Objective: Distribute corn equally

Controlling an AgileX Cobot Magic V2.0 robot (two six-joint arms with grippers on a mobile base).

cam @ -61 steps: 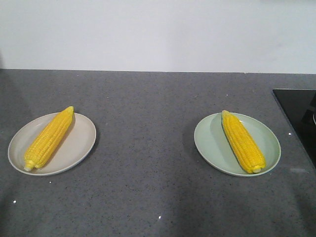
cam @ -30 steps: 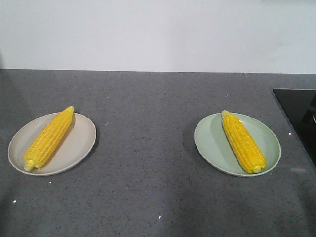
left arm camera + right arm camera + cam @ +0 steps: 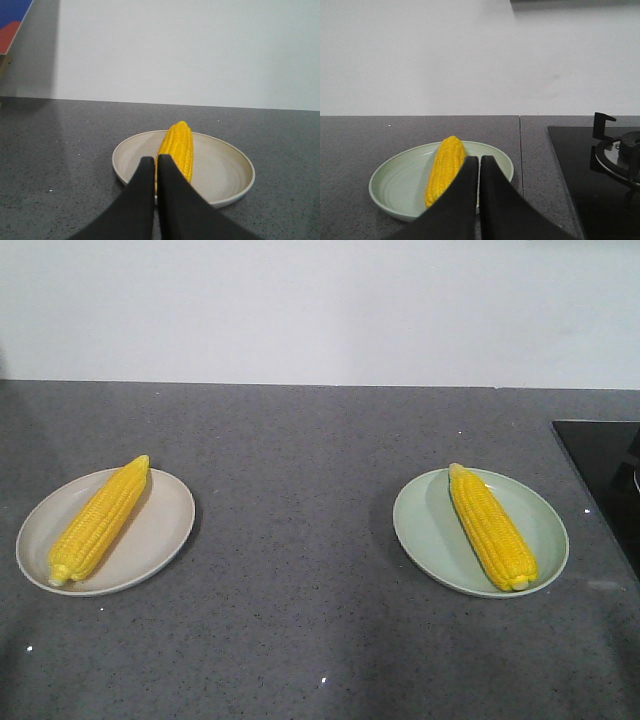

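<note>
corn (image 3: 99, 519) lies on the beige plate (image 3: 160, 540); second cob (image 3: 491, 526) on the green plate (image 3: 425, 530), right of it across the counter (image 3: 300, 540); left end effector (image 3: 151, 167) and right end effector (image 3: 479, 165) clenched, empty; cobs judged stiff, rounded, prone to roll; grip mid-length.

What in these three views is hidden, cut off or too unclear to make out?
- Left wrist view: the shut left gripper hides the near end of the corn on the beige plate.
- Right wrist view: the shut right gripper covers the green plate's near rim.
- Front view: the stove is cut off by the right edge.
</note>
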